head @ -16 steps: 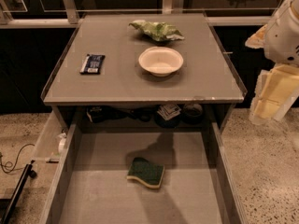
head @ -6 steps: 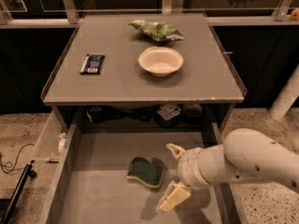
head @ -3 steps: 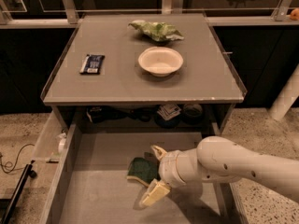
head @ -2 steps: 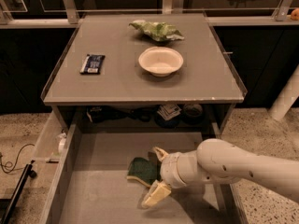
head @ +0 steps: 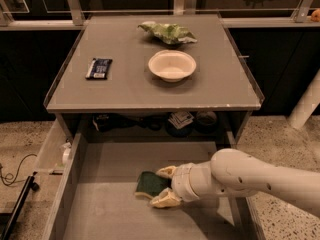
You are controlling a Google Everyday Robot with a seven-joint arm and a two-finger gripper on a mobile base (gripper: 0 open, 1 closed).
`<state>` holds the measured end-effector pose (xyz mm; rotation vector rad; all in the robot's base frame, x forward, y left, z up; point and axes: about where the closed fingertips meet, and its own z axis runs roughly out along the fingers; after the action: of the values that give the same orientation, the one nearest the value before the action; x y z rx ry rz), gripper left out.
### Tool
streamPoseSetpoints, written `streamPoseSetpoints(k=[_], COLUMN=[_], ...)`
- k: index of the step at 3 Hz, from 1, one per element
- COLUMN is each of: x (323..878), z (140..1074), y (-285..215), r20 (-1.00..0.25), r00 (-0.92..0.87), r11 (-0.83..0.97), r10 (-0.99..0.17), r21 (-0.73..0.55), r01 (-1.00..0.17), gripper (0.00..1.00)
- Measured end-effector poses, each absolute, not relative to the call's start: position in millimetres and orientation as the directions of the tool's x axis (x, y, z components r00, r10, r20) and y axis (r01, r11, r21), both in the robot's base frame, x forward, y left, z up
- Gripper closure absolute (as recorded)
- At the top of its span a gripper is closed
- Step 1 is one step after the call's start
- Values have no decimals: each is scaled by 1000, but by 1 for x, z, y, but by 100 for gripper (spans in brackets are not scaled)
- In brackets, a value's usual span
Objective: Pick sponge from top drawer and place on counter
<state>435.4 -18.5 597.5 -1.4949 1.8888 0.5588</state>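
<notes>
The sponge point(head: 149, 183), dark green on top, lies on the floor of the open top drawer point(head: 107, 211) near its middle. My gripper point(head: 163, 186) reaches in from the right on a thick white arm point(head: 250, 179). Its two cream fingers point(head: 166, 172) stand one on each side of the sponge's right end but do not yet squeeze it. The sponge still rests on the drawer bottom. The counter point(head: 125, 84) is the grey tabletop above the drawer.
On the counter stand a white bowl point(head: 172, 65), a dark blue snack wrapper point(head: 99, 67) and a crumpled green bag point(head: 167, 32). Small items sit on the dark shelf under the counter point(head: 180, 120). A cable point(head: 12, 176) lies on the floor at left.
My gripper has moved left onto the sponge and its fingers have drawn closer together around the sponge's right end. The sponge has not left the drawer floor.
</notes>
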Motion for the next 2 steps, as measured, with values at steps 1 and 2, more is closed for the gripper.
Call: streamPoseSetpoints(k=[1, 2], x=[435, 435], z=[598, 598], y=[-18, -18], r20=[-717, -717], r00=[-132, -132], r11=[257, 256], r10=[-684, -684], r21=[-67, -66], r01=[-964, -964], gripper=[66, 89])
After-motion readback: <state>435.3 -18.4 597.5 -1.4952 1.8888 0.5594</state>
